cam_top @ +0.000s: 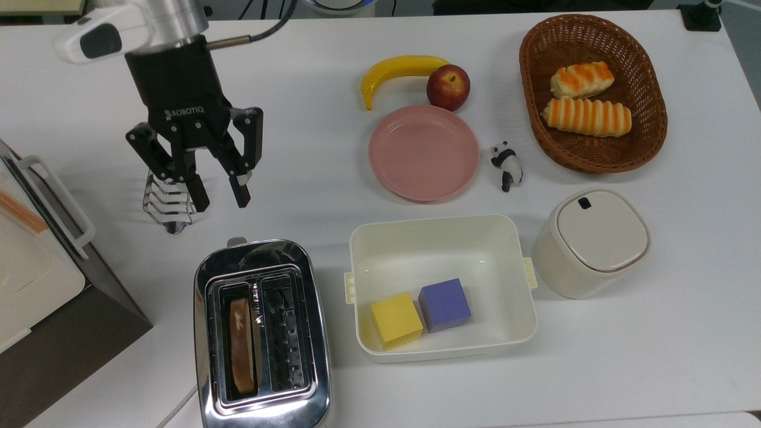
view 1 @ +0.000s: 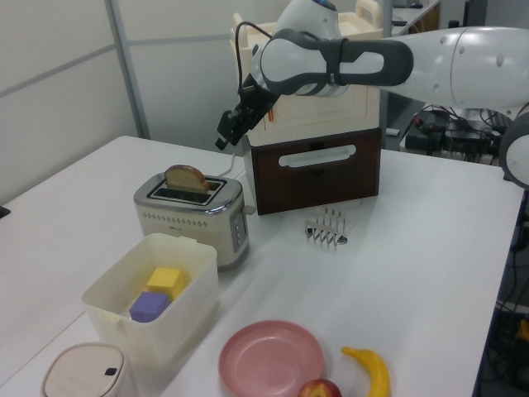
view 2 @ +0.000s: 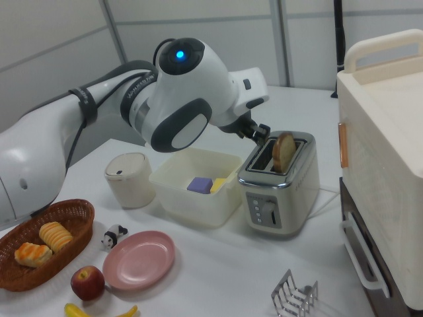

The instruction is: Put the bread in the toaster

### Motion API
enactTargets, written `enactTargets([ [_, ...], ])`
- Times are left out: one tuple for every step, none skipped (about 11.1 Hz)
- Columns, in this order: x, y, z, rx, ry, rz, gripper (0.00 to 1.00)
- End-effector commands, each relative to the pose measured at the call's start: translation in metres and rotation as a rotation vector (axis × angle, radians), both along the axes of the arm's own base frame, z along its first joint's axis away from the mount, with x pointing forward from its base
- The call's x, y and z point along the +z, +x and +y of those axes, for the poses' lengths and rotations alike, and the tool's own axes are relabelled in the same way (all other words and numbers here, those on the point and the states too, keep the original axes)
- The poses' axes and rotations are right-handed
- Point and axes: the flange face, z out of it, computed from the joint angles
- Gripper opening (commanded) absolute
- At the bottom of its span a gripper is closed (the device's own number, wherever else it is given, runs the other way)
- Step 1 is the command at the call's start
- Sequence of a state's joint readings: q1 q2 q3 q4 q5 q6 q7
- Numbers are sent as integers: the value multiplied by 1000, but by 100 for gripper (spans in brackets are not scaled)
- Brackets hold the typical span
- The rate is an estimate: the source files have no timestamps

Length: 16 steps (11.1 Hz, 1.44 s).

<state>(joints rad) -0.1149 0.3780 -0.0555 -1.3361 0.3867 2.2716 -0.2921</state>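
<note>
White surface (cam_top: 594, 356) carries the toaster (cam_top: 261, 336); the bread (cam_top: 241, 345) apparently stands in one slot, while the tool (cam_top: 217, 193) hangs spread wide, empty.

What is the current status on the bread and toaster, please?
Claw open, empty, clear of toaster. Bread upright in the top view's left slot. Nothing obstructing.
</note>
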Motion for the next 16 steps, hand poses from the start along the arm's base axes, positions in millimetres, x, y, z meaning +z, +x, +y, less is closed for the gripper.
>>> enactTargets([
  [15,-27,-8,37,13,98,58],
  [23,-40,-15,48,2,152,64],
  [30,-54,-21,59,-23,208,72],
  [34,-65,-27,66,-57,257,80],
  [34,-73,-35,67,-84,304,88],
  [30,-80,-37,76,-111,367,94],
  [32,-87,-37,78,-150,410,100],
  [34,-92,-40,74,-167,432,100],
  [32,-96,-42,83,-163,463,100],
  [29,-100,-42,86,-154,492,100],
  [28,-102,-42,88,-163,511,100],
  [27,-103,-45,84,-188,523,100],
  [28,-104,-47,89,-219,527,100],
  [28,-104,-49,83,-222,529,100],
  [29,-105,-50,76,-220,529,100],
  [28,-105,-48,76,-225,533,100],
])
